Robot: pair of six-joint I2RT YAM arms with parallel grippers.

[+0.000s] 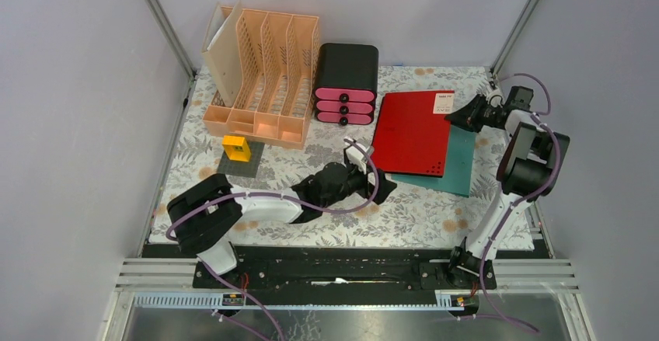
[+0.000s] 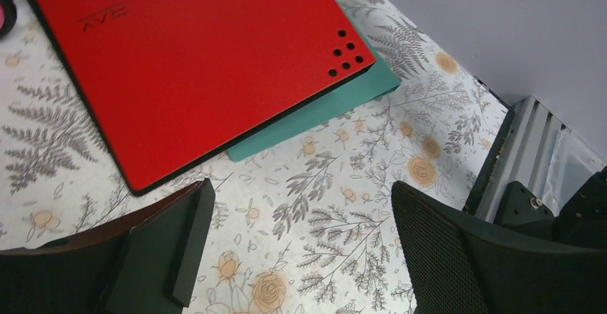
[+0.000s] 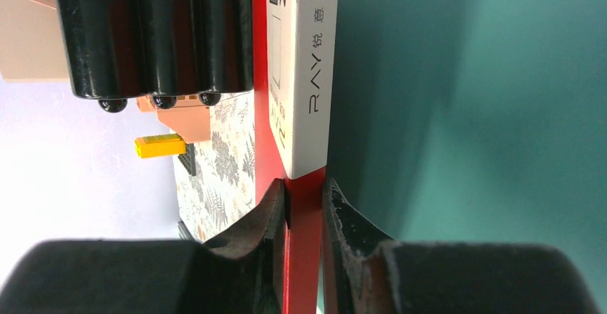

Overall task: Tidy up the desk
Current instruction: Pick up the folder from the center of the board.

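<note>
Currently the right gripper pinches the red folder by its edge; the left gripper gapes empty. Advise lifting level, clear of the teal folder.

Light: you have bright, even, diffuse light in all three views.
Shadows: soft-edged and weak; in the right wrist view the teal folder darkens toward the red folder.
Glare: pale streaks run along the glossy drawer box; the wall behind it washes out near white.
Focus: your top view is sharp; the left pincer and right pincer sit close to their lenses and look soft, while the surface print stays crisp.
Distortion: the frame posts lean outward at the top view's edges.
</note>
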